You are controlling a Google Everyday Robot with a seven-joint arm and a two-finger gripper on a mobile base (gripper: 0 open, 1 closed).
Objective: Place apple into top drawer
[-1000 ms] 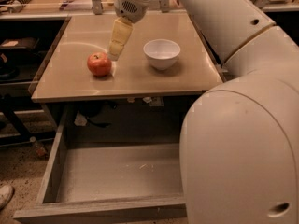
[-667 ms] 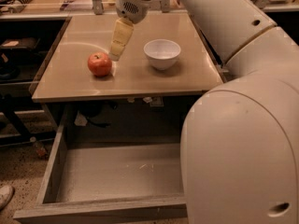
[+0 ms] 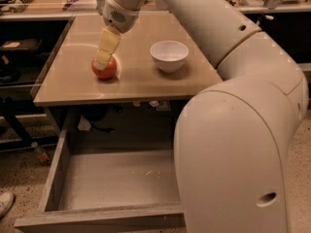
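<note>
The apple (image 3: 107,71), small and red-orange, sits on the tan tabletop (image 3: 141,84) toward its left side. My gripper (image 3: 104,58) hangs from the arm at the top of the camera view and hovers above the apple, covering part of it. The top drawer (image 3: 116,178) is pulled open below the table's front edge; its flat grey bottom is bare. My arm's body hides the drawer's right part.
A white bowl (image 3: 169,55) stands on the table to the right of the apple. My large white arm body (image 3: 238,154) fills the right side. Dark shelving (image 3: 14,57) stands at the left. A shoe (image 3: 5,203) shows at the lower left on the floor.
My gripper has moved left and down from beside the apple to over it. The apple, the bowl and the drawer have not moved.
</note>
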